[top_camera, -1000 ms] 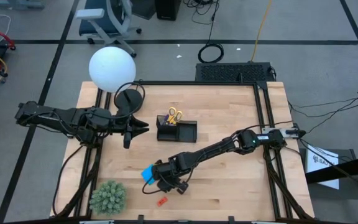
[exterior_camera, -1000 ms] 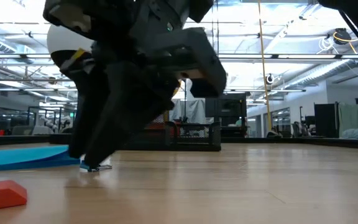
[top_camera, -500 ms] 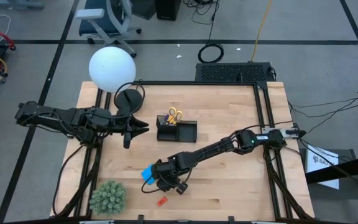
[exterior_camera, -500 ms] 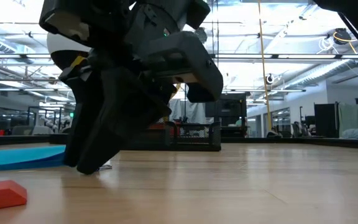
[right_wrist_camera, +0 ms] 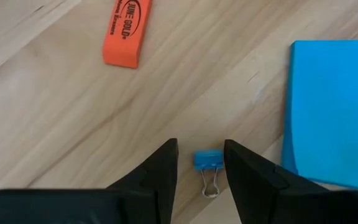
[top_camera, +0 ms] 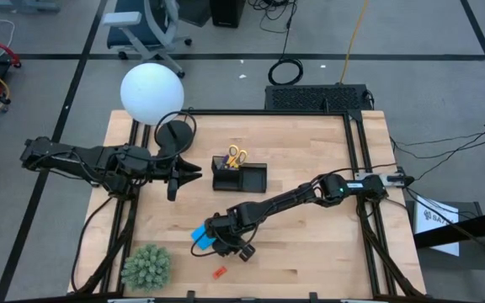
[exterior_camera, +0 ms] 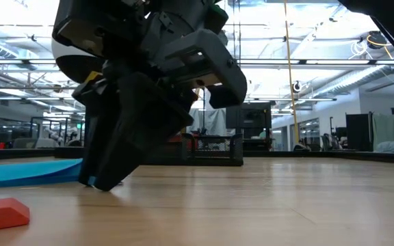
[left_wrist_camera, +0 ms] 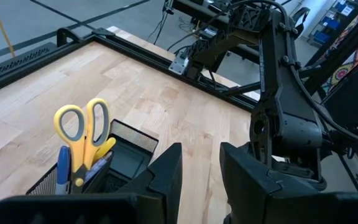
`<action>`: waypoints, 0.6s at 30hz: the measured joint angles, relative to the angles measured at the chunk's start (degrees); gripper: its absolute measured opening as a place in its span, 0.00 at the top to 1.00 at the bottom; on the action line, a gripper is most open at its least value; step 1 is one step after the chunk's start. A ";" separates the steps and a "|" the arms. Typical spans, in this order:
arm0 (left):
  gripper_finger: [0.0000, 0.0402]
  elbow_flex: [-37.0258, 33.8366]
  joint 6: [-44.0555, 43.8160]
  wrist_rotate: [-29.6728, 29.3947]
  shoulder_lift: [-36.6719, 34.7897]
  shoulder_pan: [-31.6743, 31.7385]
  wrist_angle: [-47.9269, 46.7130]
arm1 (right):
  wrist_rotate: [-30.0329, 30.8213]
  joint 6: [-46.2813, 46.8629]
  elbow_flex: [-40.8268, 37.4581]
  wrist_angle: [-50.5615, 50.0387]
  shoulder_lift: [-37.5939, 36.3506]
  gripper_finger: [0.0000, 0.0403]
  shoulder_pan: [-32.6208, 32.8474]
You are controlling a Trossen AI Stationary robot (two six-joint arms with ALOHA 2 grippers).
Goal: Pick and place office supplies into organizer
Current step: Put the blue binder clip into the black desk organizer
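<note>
I see right gripper [right_wrist_camera: 200,163] fingers parted astride blue binder clip [right_wrist_camera: 208,159], unclenched | left gripper [left_wrist_camera: 201,167] parted, empty, waiting near organizer [top_camera: 239,176]

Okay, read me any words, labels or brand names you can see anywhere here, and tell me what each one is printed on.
"JUNE GOLD" as far as it can be made out, in dark letters on the orange eraser; a smaller line beside it is too small to read.
Dark print on the white sheet lying on the floor to the right of the table: too small to read.
Nothing else readable.
</note>
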 joint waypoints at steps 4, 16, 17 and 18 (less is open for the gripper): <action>0.71 0.00 0.00 0.00 0.00 -0.01 0.00 | -0.02 0.24 0.02 -0.84 0.00 0.69 -0.36; 0.71 0.00 0.00 0.00 0.01 -0.01 0.00 | 0.05 0.39 -0.07 -0.28 0.02 0.73 -0.37; 0.71 0.00 0.00 0.00 0.00 -0.01 0.00 | 0.11 0.39 -0.07 -0.18 0.02 0.76 -0.37; 0.71 0.00 0.00 0.00 0.01 -0.01 0.00 | 0.20 0.42 -0.09 -0.03 0.04 0.78 -0.39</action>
